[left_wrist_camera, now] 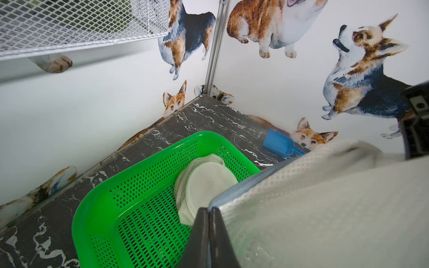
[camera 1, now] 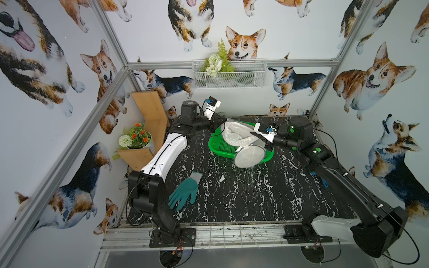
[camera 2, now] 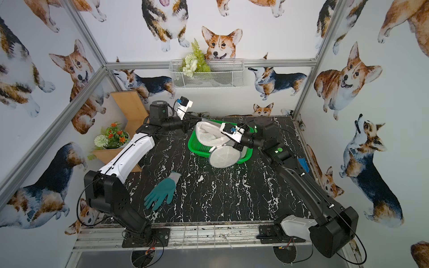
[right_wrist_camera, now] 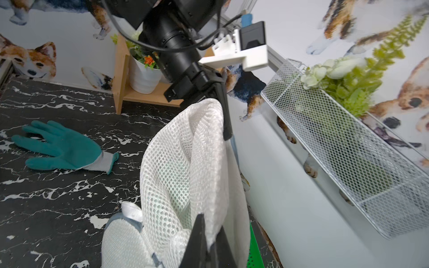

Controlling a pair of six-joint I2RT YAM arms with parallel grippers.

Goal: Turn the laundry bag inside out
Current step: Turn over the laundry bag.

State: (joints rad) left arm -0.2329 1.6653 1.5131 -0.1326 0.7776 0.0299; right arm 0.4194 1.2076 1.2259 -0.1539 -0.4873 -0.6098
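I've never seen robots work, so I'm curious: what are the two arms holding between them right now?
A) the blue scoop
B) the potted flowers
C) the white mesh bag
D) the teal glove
C: the left tool and the right tool are each pinched shut on the white mesh bag over the green basket, while the teal glove lies apart on the table.

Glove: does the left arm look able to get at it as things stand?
Probably not yet. The left fingers are shut on the bag over the basket. The glove lies uncovered on the table near that arm's base, so the way looks free once they let go.
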